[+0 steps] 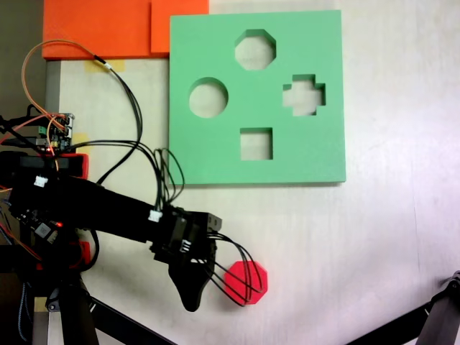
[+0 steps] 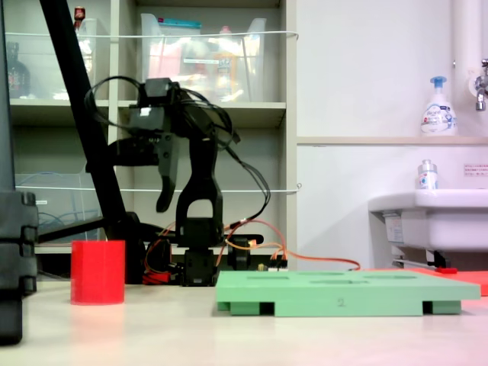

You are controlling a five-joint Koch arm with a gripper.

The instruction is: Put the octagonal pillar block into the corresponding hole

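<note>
A dark upright post stands blurred at the left edge of the low fixed view, and just past it the small bright red foam prism with an eight-sided top stands upright on the pale tabletop, left of the large square green foam board and well apart from it. From above, the red block sits near the bottom of the picture, below the green board, which lies flat with four cutouts: an eight-sided hole at top, a round one at left, a cross-shaped one at right and a square one lower down. The eight-sided hole has nothing in it. The black arm reaches in from the left of that view, and its jaws hang just left of the red block, with thin black wires crossing the block's left side. In the side view the jaws hover above the tabletop, higher than the block's top. Only one dark tip shows clearly, but they are wide apart. Flat orange foam sheets lie at the overhead picture's top left
</note>
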